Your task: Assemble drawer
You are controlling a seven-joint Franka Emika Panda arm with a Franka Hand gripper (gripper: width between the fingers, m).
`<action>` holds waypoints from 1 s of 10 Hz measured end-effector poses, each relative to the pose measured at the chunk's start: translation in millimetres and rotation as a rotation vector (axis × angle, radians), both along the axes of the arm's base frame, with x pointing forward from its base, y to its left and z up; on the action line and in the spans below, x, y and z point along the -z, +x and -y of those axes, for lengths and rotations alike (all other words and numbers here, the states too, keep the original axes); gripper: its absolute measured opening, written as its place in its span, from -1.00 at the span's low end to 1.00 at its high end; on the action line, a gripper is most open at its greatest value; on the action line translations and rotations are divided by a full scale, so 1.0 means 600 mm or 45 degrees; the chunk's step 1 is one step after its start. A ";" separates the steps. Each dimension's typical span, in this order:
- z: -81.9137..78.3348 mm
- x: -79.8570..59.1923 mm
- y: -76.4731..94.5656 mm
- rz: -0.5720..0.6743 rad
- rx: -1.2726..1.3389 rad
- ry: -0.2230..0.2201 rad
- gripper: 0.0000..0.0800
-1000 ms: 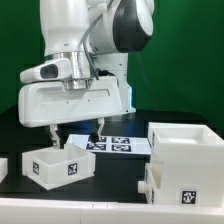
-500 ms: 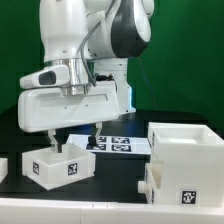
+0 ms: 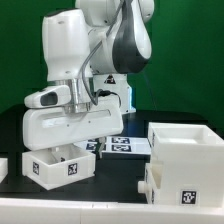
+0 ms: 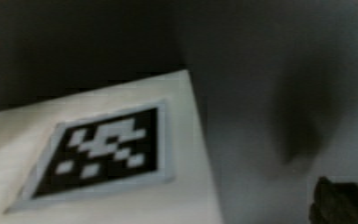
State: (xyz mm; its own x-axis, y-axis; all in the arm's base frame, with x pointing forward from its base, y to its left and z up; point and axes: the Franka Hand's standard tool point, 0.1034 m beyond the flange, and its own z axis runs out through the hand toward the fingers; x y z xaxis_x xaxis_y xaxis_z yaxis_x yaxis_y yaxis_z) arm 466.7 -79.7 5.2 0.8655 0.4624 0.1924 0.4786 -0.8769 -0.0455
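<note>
Pincer point(image 3: 66, 150) is sitting low over the small tray point(image 3: 60, 166) at the exterior view's left, fingertips dipping at or just inside the tray's rear rim. Fingers are spread wide and not gripping the wall yet.

Wrist view is showing a white tagged face point(image 4: 105, 150) very close to the lens, blurred, with dark background beyond its edge. Judging from that, the camera is nearly touching the tray; a dark fingertip is showing in its bottom right corner.

Key relation: the tray is lying directly beneath the pincer, tagged front facing the exterior camera, long axis running roughly across the exterior view. The big housing point(image 3: 187, 160) is standing well apart at the exterior view's right, open top upward, tag on its lower front.

Room for moving: bare black tabletop point(image 3: 115, 185) is lying between tray and housing, nothing in that lane. The marker board point(image 3: 125, 146) is lying flat behind, just beside the tray's rear corner, so it is not obstructing a lift. A sliver of another white part point(image 3: 3, 167) is showing at the exterior view's left edge, near the tray.

My read: this is the grasp stage on the tray; carrying it toward the housing is not yet done. Main risk is a shallow bite on a thin wall letting the tray tilt.
</note>
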 end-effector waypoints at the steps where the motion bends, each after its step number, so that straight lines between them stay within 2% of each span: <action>1: 0.000 0.000 0.000 -0.001 0.000 0.000 0.31; 2: 0.000 0.001 -0.001 -0.001 0.000 0.000 -0.03; 3: 0.000 0.001 -0.001 -0.002 0.000 0.001 -0.49; 4: 0.000 0.001 -0.001 -0.002 0.000 0.001 -0.49; 5: 0.000 0.001 -0.001 -0.002 0.000 0.001 -0.80; 6: 0.000 0.000 0.001 0.006 -0.051 -0.009 -0.80; 7: -0.006 -0.001 0.005 -0.001 -0.180 -0.016 -0.91; 10: -0.026 -0.025 0.046 -0.056 -0.471 -0.006 -0.91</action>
State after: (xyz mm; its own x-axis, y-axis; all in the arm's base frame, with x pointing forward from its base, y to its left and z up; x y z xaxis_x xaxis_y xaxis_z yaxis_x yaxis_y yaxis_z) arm 494.1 -64.2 20.0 0.6473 0.7462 0.1555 0.7607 -0.6454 -0.0692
